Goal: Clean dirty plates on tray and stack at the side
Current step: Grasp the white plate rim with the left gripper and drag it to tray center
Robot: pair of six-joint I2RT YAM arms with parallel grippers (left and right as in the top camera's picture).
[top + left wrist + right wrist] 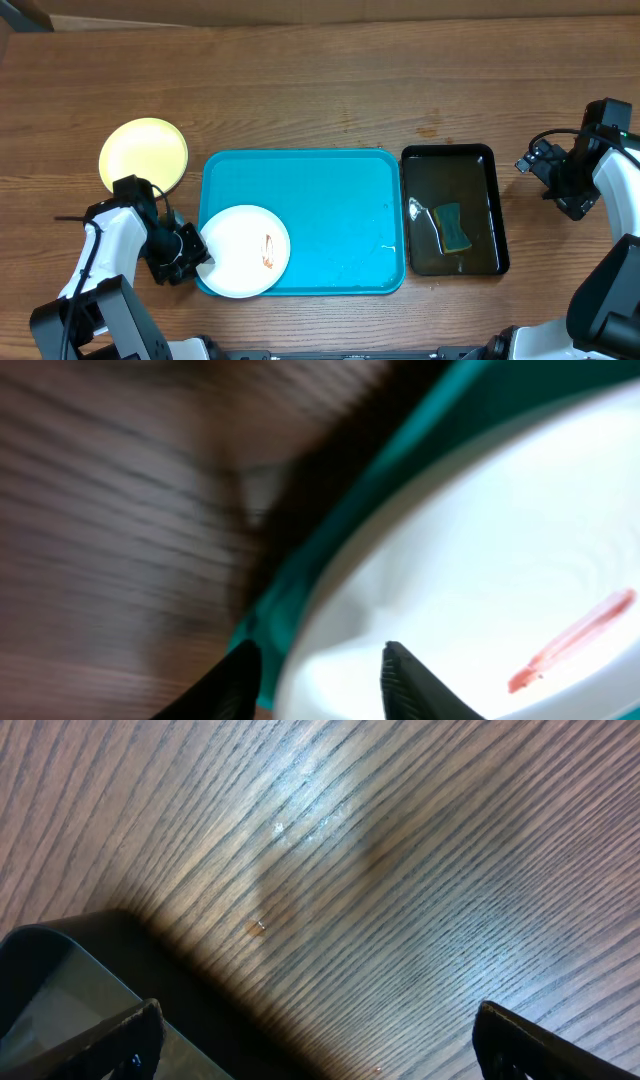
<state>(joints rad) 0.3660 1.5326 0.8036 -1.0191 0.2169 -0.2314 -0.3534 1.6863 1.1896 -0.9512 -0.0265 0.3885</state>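
Note:
One white plate (240, 250) with a reddish-brown smear (267, 252) lies in the front left corner of the turquoise tray (330, 200). My left gripper (200, 258) is at that plate's left edge. In the left wrist view the left gripper (320, 675) is open and straddles the rim of the white plate (480, 560): one finger is over the tray's edge (330, 550), the other over the plate's white face. A pale yellow plate (143, 155) rests on the table left of the tray. My right gripper (548, 170) hangs wide open over bare wood at the far right, its jaws (315, 1040) holding nothing.
A glossy black tray (495, 200) stands right of the turquoise one, holding liquid and a green-and-yellow sponge (452, 228). Its corner (60, 970) shows in the right wrist view. Wooden tabletop surrounds everything.

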